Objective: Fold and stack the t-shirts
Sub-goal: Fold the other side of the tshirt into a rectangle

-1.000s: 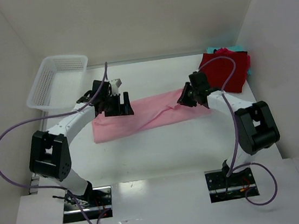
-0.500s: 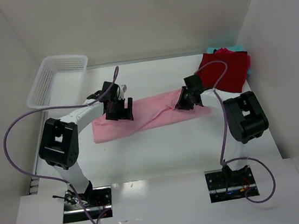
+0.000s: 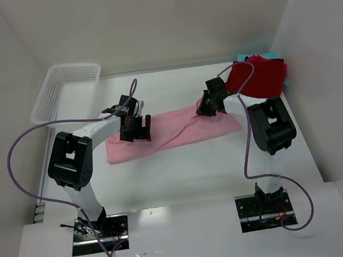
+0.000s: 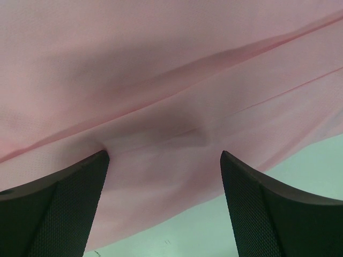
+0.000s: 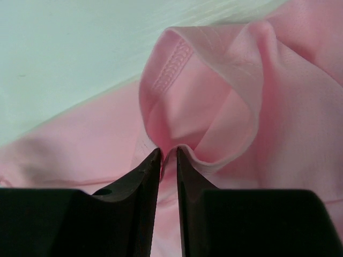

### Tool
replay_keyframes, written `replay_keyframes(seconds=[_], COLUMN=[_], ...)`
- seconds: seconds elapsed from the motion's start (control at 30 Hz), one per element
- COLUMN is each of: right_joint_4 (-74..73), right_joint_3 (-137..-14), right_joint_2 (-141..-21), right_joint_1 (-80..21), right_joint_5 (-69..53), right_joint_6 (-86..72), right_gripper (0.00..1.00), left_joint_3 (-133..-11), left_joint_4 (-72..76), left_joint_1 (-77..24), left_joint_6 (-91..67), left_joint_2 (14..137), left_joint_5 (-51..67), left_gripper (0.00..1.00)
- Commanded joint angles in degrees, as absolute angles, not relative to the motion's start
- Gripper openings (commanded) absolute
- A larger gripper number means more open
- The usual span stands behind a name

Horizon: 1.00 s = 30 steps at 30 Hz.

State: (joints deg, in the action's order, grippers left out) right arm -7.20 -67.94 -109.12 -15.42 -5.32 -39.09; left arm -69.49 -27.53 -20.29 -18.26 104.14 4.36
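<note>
The light pink t-shirt [image 3: 172, 134] lies folded in a long strip across the middle of the table. My left gripper [image 3: 135, 130] is open, low over the strip's left part; in the left wrist view its fingers [image 4: 59, 203] straddle the pink cloth [image 4: 161, 85] near its front edge. My right gripper [image 3: 207, 109] is shut on the strip's right end; the right wrist view shows a fold of pink cloth [image 5: 198, 112] pinched between the fingertips [image 5: 151, 166]. A dark red folded shirt [image 3: 258, 81] lies at the back right with a teal one [image 3: 245, 57] showing at its far edge.
A white mesh basket [image 3: 64, 91] stands at the back left, tilted against the wall. White walls close in the table [image 3: 183, 171] on three sides. The arm cables loop over the table's left and right sides.
The right gripper has moved left and toward the back with the shirt's right end, coming down a little. The left gripper has come down a little onto the strip's left part.
</note>
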Motion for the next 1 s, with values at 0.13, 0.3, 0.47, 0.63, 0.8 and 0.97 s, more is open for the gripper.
replay_keyframes(seconds=[0.13, 0.3, 0.47, 0.63, 0.8, 0.97], right_joint_4=[-4.5, -3.2, -1.8, -4.5, -5.1, -4.0], right_joint_3=[-74.7, -77.4, -79.5, -80.6, -75.2, -71.5], right_joint_2=[-113.5, -114.1, -116.3, -115.4, -107.4, -105.5], right_joint_1=[-16.0, -16.0, -16.5, -16.5, -16.5, -16.5], right_joint_5=[-2.1, -2.4, -5.6, -3.9, -2.5, -7.2], right_joint_6=[-37.3, -37.3, -37.9, -38.4, -36.1, -33.9], right_gripper=[0.24, 0.25, 0.29, 0.29, 0.47, 0.54], left_joint_3=[-71.9, -71.3, -70.2, -69.7, -69.7, -69.7], left_joint_4=[-28.8, -28.8, -28.8, -28.8, -28.8, -29.4], left_joint_1=[-20.3, -20.3, -20.3, -20.3, -20.3, -20.3], left_joint_6=[-18.6, -19.2, -19.2, -19.2, -19.2, -19.9], left_joint_2=[104.5, 104.5, 103.5, 103.4, 102.9, 102.9], left_joint_5=[2.8, 2.2, 1.7, 1.1, 0.4, -2.5], left_gripper=[0.93, 0.93, 0.93, 0.93, 0.93, 0.94])
